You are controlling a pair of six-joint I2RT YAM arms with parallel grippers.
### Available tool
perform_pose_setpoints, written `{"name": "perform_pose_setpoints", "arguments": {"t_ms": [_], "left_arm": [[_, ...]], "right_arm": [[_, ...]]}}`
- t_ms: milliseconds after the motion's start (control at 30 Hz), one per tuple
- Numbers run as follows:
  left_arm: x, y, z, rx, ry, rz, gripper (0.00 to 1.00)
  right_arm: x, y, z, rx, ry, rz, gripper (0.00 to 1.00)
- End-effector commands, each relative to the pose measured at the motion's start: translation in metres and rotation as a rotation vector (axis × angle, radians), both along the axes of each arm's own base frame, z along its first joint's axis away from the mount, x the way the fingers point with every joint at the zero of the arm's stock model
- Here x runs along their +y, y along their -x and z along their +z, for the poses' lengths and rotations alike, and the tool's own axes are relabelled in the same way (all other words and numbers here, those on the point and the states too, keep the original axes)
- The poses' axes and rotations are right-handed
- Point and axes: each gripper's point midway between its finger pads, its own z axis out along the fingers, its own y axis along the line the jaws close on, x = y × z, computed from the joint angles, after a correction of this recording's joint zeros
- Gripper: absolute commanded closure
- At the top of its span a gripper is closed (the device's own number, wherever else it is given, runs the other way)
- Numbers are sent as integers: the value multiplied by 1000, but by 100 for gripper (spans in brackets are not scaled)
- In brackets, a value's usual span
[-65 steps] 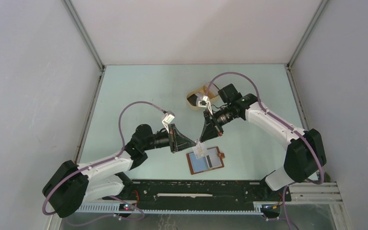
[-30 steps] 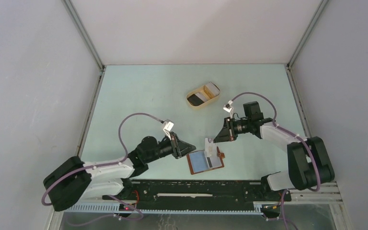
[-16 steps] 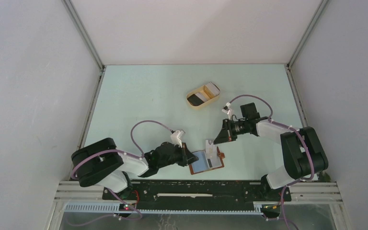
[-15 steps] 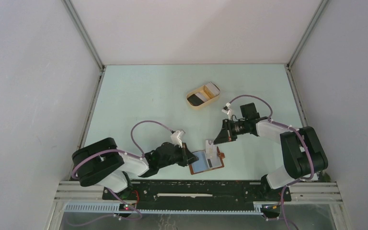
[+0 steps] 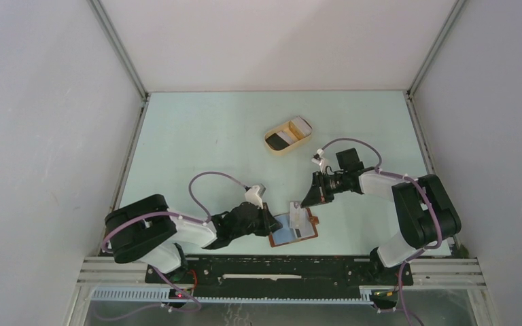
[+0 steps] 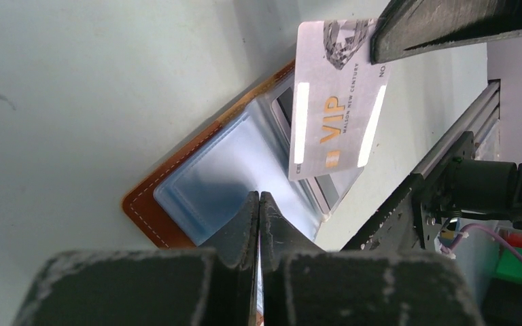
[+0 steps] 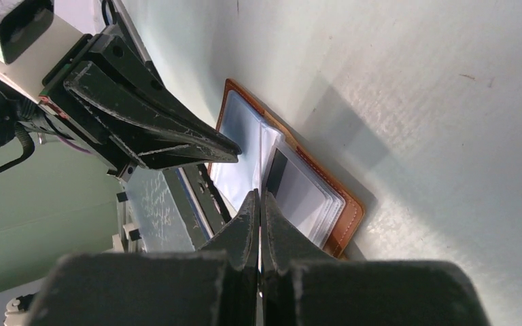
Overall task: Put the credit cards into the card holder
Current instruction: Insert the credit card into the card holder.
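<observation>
Right claw is clamped on a pale card, VIP in gold letters, gripping it by its top edge and dangling it just above the open wallet at the near edge of the table. Not in yet! Its lower edge hovers over the clear sleeves, and no corner is inside a pocket as far as I can see. A dark strip shows behind one sleeve on the wallet's right half (maybe a card already stowed, hard to say). Back in the beige tray, well apart from the wallet, a black card and a pale one wait, so most of the job looks to be ahead. Left claw is shut tight, tips down at the sleeves on the wallet's left half; pinning it or pinching a leaf, I can't tell. Poses: left arm lies low, stretched along the table toward the wallet; right arm reaches in from the far side, wrist tipped down, the two claws nose to nose over the wallet
</observation>
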Motion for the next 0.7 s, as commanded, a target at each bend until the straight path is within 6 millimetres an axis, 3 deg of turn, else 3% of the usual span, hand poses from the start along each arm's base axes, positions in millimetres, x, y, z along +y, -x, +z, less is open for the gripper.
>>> {"name": "perform_pose_setpoints", "arguments": {"t_ms": [0, 667], "left_arm": [[-1, -3, -7, 18, -47, 31, 98], [3, -7, 2, -18, -61, 34, 95]], "right_arm": [[4, 1, -4, -2, 6, 6, 100], [9, 17, -25, 52, 68, 14, 100]]}}
